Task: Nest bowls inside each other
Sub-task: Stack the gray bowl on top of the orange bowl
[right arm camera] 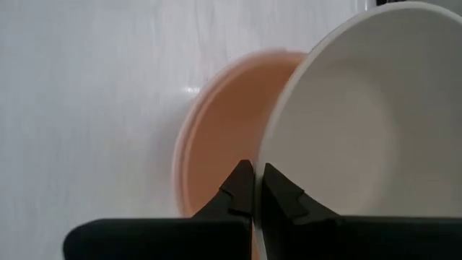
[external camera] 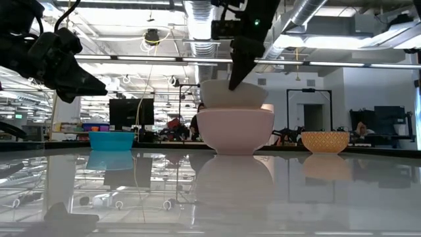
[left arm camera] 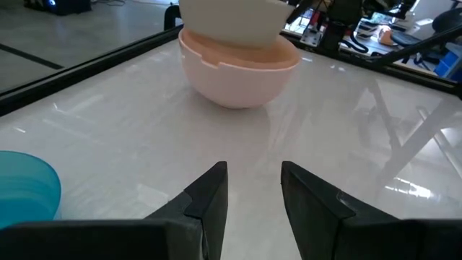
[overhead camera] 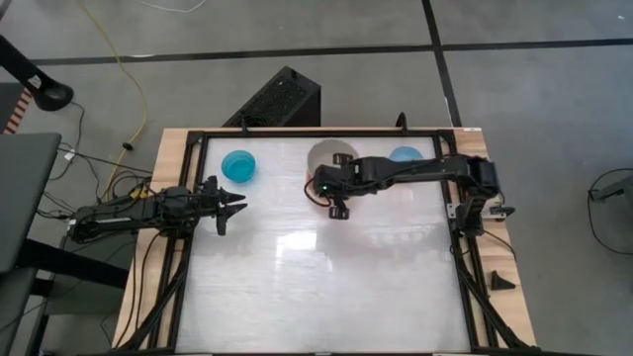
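A cream-white bowl (right arm camera: 361, 115) hangs tilted over a salmon-orange bowl (right arm camera: 216, 137) near the table's far middle, and my right gripper (right arm camera: 253, 173) is shut on its rim. In the low view the cream-white bowl (external camera: 233, 94) dips inside the rim of the salmon-orange bowl (external camera: 235, 130), which stands on its base. A cyan-blue bowl (overhead camera: 238, 165) stands at the far left. A light blue bowl (overhead camera: 404, 155) is partly hidden behind the right arm. My left gripper (overhead camera: 233, 203) is open above the table's left side and holds nothing. My right gripper pinches the cream-white bowl's rim (right arm camera: 263, 148), one finger inside the bowl and one outside. The fingers slant down from the table's right side. The bowl is tilted with its lower part inside the salmon-orange bowl. Whether the two bowls touch, I cannot tell.
A black frame (overhead camera: 297, 132) runs along the table's edges. Bare white tabletop (overhead camera: 326, 277) fills the near half. In the low view the room's desks and screens show behind the table.
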Motion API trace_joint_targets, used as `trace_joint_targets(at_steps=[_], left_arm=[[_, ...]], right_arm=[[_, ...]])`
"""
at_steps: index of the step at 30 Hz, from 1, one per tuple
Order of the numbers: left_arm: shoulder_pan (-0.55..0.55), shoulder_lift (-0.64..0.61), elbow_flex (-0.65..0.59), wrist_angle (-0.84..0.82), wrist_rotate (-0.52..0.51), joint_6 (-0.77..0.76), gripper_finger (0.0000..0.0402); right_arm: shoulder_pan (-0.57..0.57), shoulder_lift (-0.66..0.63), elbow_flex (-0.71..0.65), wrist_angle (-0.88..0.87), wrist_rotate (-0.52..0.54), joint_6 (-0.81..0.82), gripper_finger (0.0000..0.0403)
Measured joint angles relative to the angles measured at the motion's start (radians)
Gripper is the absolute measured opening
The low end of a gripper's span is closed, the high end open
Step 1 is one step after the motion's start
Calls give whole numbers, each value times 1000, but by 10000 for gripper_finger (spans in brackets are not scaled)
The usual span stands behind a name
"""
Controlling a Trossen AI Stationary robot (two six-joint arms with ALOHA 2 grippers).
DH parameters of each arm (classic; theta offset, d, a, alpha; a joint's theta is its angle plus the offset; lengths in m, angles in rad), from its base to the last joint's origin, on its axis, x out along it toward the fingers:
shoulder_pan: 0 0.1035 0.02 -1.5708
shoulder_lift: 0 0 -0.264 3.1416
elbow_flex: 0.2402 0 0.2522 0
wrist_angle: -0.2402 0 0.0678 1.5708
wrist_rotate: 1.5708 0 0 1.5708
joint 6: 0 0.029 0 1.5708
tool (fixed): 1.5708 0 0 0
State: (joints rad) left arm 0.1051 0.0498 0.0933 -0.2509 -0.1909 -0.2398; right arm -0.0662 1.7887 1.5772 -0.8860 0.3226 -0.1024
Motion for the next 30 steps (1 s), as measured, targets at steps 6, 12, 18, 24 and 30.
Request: trace_joint_targets(at_steps=[6, 12, 18, 24, 30], left_arm=[[0, 0, 0, 0, 0, 0, 119], [0, 0, 0, 0, 0, 0, 119], [0, 0, 0, 0, 0, 0, 119], [0, 0, 0, 0, 0, 0, 119], [0, 0, 0, 1, 0, 0, 119]], right_arm=[[0, 36, 0, -6, -1, 1, 30], [0, 30, 2, -13, -2, 14, 32], [0, 30, 2, -60, -11, 27, 33], [8, 30, 2, -63, -32, 32, 33], [5, 31, 2, -59, -77, 34, 35]])
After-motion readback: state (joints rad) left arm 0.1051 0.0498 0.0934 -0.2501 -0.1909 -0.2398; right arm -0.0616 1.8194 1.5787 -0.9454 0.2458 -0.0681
